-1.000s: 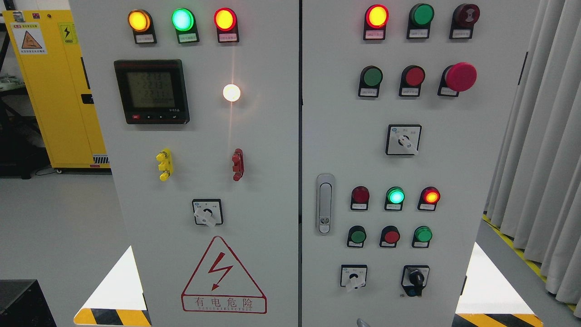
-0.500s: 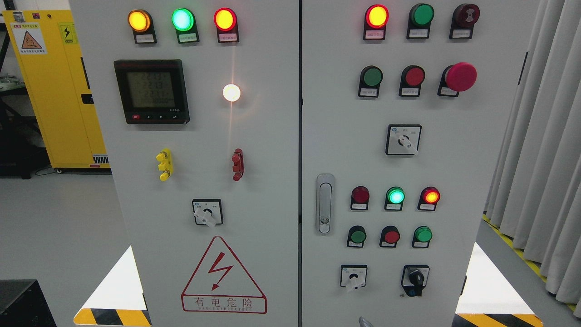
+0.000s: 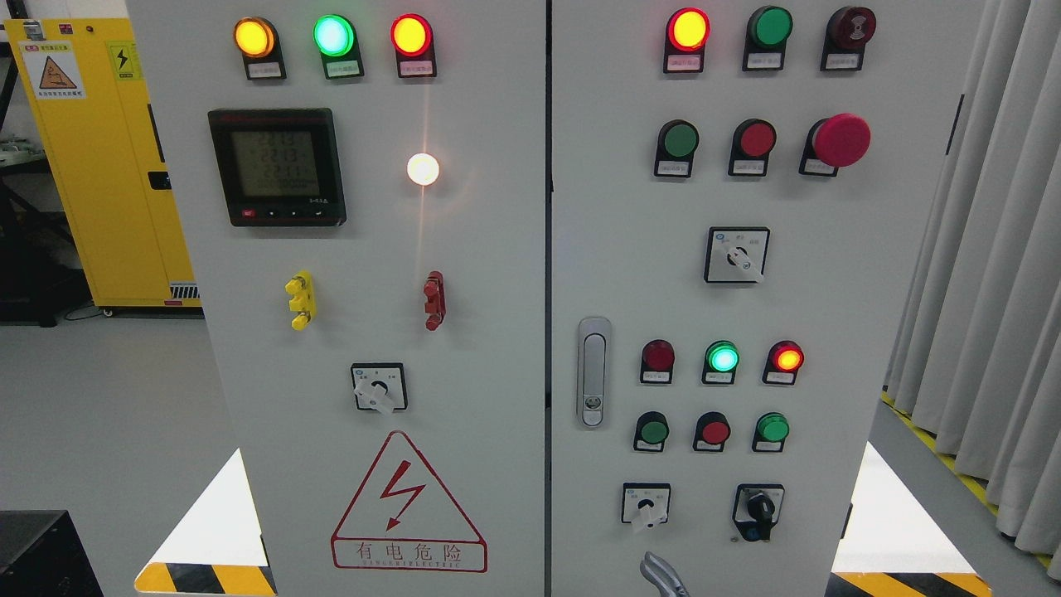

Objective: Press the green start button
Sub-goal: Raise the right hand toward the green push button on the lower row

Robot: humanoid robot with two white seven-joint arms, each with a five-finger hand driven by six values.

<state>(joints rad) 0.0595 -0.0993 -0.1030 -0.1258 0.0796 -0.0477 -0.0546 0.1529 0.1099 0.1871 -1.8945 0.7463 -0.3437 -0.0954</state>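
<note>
Two grey cabinet doors fill the head view. The right door [image 3: 829,274] carries three green push buttons: an upper one [image 3: 680,141], a lower left one [image 3: 653,431] and a lower right one [image 3: 772,428]. Red buttons [image 3: 757,139] [image 3: 714,431] sit beside them. A grey metallic tip of my right hand [image 3: 661,575] pokes up from the bottom edge, below the white selector switch [image 3: 646,504] and well under the lower green buttons. It touches nothing. The rest of that hand and the left arm are hidden.
A red mushroom stop button [image 3: 840,139] juts out at the upper right. A door latch [image 3: 592,371], a key switch [image 3: 758,511] and lit lamps [image 3: 722,358] share the right door. The left door holds a meter [image 3: 276,166]. Curtains [image 3: 986,274] hang right, a yellow cabinet [image 3: 99,157] stands left.
The tip of my right hand has risen into view at the bottom edge, from a bare sliver to a clear finger shape. The panel is unchanged.
</note>
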